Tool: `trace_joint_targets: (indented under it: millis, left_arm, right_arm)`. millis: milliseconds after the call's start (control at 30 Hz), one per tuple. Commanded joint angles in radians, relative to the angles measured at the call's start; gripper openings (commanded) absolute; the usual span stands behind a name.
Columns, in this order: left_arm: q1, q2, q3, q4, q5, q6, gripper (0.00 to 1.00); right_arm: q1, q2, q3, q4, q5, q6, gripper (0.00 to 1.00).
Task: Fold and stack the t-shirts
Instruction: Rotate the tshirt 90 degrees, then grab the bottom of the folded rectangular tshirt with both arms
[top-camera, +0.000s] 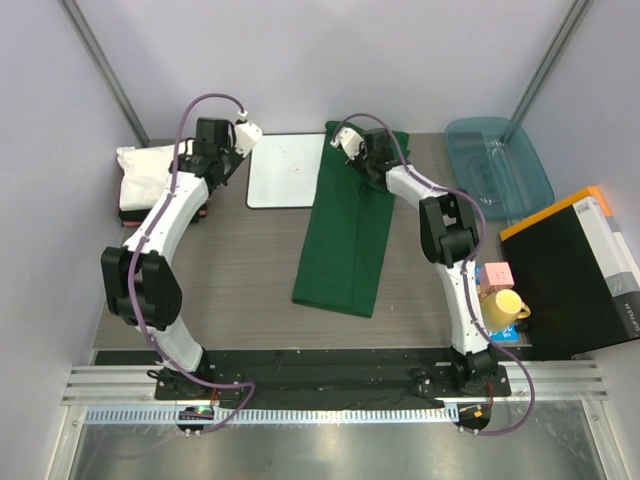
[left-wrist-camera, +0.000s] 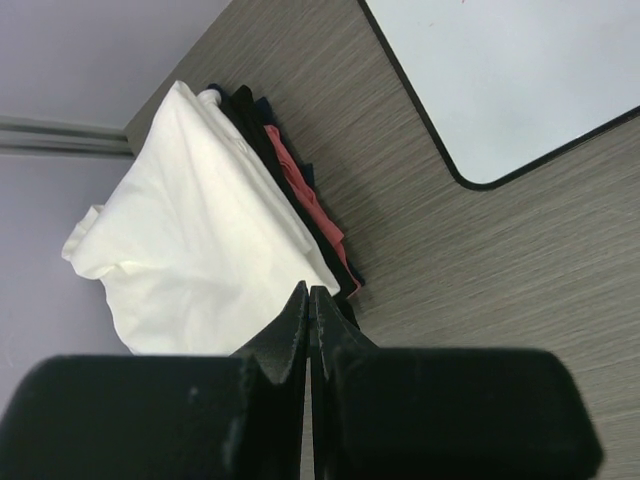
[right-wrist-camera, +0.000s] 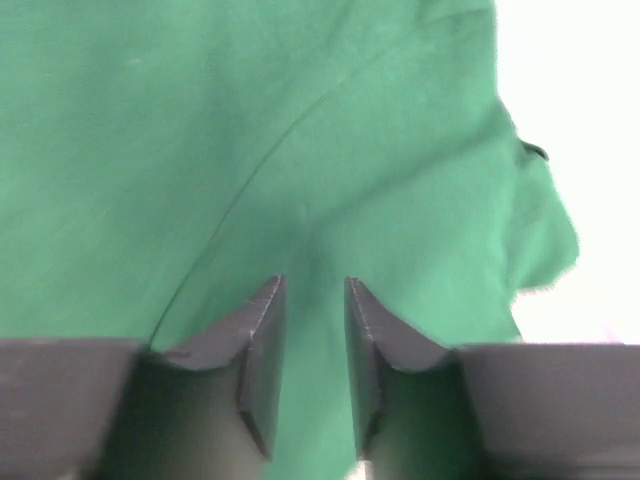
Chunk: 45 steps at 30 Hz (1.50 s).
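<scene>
A dark green t-shirt (top-camera: 345, 230), folded into a long strip, lies on the table from the far edge toward the middle. My right gripper (top-camera: 352, 150) is at its far end. In the right wrist view the jaws (right-wrist-camera: 308, 290) stand nearly closed with green cloth (right-wrist-camera: 300, 130) between them. A pile of folded shirts (top-camera: 150, 175) sits at the far left, a white shirt (left-wrist-camera: 190, 240) on top of black (left-wrist-camera: 245, 125) and red layers. My left gripper (top-camera: 207, 150) hangs beside that pile, shut (left-wrist-camera: 310, 295) and empty.
A flat white board with a black rim (top-camera: 285, 170) lies between the pile and the green shirt. A translucent teal tub (top-camera: 497, 165) stands at the far right. A black box (top-camera: 570, 280), a yellow cup (top-camera: 503, 305) and a pink block (top-camera: 497, 273) crowd the right side.
</scene>
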Motion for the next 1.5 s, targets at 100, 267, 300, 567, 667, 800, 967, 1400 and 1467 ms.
trace_joint_targets:
  millis: [100, 267, 300, 567, 667, 800, 967, 1400, 1467]
  left_arm:
    - [-0.012, -0.192, -0.078, 0.036, 0.216, 0.120, 0.13]
    - [-0.085, -0.304, -0.223, -0.019, 0.398, 0.343, 1.00]
    - [-0.103, -0.336, -0.254, -0.037, 0.422, 0.388, 1.00]
    - [-0.407, -0.470, -0.693, 0.016, 0.394, 0.766, 0.81]
    - [-0.469, -0.491, -0.800, 0.070, 0.407, 0.852, 0.84]
    - [-0.504, -0.500, -0.889, 0.117, 0.432, 0.936, 0.85]
    - [-0.512, -0.485, -1.010, 0.253, 0.482, 1.042, 0.86]
    - [-0.515, -0.261, -0.954, 0.361, 0.492, 1.064, 0.66]
    - [-0.513, -0.243, -0.946, 0.363, 0.499, 1.067, 0.52]
  right_arm:
    - [0.093, -0.639, -0.407, -0.083, -0.174, -0.181, 0.92]
    - [0.165, -0.989, -0.854, -0.242, -0.212, -0.401, 0.95]
    - [0.215, -1.094, -0.921, -0.252, -0.202, -0.435, 0.94]
    - [0.383, -1.445, -1.371, -0.300, -0.162, -0.638, 0.88]
    - [0.392, -1.497, -1.423, -0.351, -0.187, -0.676, 0.87]
    - [0.394, -1.550, -1.492, -0.357, -0.239, -0.739, 0.87]
    - [0.400, -1.525, -1.569, -0.272, -0.262, -0.768, 0.87]
    - [0.461, -1.284, -1.581, 0.000, -0.293, -0.750, 0.84]
    - [0.469, -1.248, -1.569, 0.024, -0.293, -0.744, 0.81]
